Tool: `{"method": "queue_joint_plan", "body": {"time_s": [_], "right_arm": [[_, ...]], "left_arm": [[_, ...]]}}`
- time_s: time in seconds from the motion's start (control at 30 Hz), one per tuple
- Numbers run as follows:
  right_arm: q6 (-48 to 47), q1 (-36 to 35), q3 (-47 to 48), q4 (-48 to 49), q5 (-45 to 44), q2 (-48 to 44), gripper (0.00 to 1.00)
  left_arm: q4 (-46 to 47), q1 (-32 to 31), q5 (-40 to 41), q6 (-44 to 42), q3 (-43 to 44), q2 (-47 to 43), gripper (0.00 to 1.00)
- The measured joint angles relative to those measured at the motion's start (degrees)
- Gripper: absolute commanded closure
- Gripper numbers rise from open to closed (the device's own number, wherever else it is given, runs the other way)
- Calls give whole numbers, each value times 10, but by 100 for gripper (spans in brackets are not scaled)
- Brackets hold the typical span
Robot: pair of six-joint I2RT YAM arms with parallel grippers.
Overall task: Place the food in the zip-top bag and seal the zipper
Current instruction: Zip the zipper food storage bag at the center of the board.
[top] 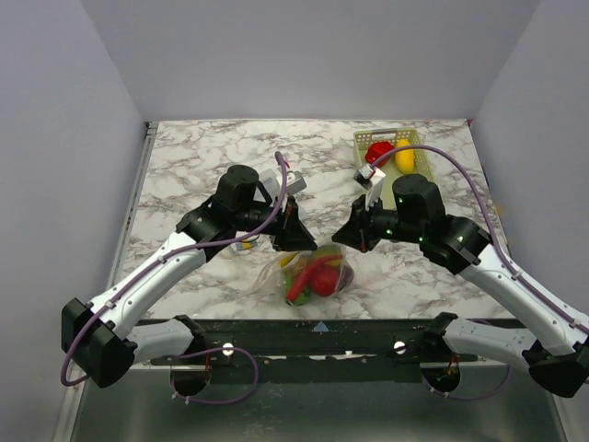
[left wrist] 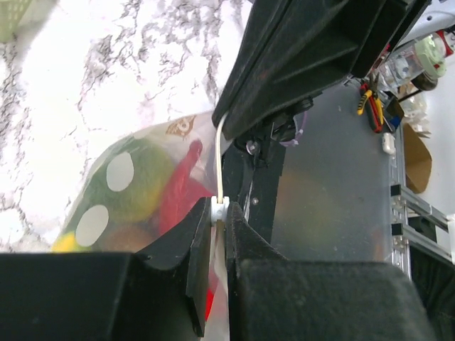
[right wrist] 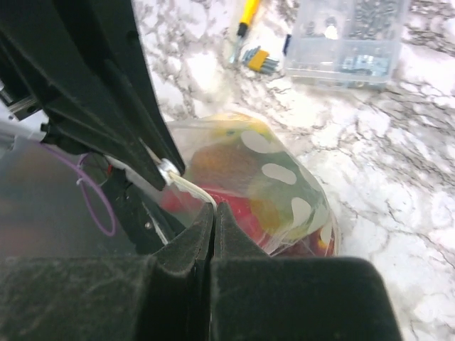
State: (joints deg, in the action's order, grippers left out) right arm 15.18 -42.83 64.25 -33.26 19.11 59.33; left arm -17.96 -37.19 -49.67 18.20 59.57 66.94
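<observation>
The clear zip-top bag [top: 313, 274] lies near the table's front edge. Inside it is food: a red piece [top: 324, 278], a green one [top: 296, 296] and yellow bits. My left gripper [top: 306, 246] is partway along the bag's top edge. In the left wrist view it [left wrist: 220, 213] is shut on the zipper's white slider [left wrist: 217, 208], with the strip [left wrist: 217, 160] running up from it. My right gripper [top: 343, 241] is at the upper right corner. In its wrist view it [right wrist: 215, 207] is shut on the bag's mouth edge by the zipper strip [right wrist: 193, 189].
A pale green mesh basket [top: 419, 138] at the back right holds a red food [top: 379, 150] and a yellow one [top: 405, 155]. The right wrist view shows a clear parts box [right wrist: 348, 35] and a yellow-handled tool [right wrist: 247, 18].
</observation>
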Motion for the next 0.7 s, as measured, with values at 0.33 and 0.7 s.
{"method": "queue_joint_plan", "body": {"time_s": [0.33,0.7], "right_arm": [[33,0,-16,1,-103,-21,100],[48,-1,-42,-9,-207,-52,100]], "left_arm": [[-64,0,57,-15,0,-35,100],[-110,0,98,-26,-14,-66,100]]}}
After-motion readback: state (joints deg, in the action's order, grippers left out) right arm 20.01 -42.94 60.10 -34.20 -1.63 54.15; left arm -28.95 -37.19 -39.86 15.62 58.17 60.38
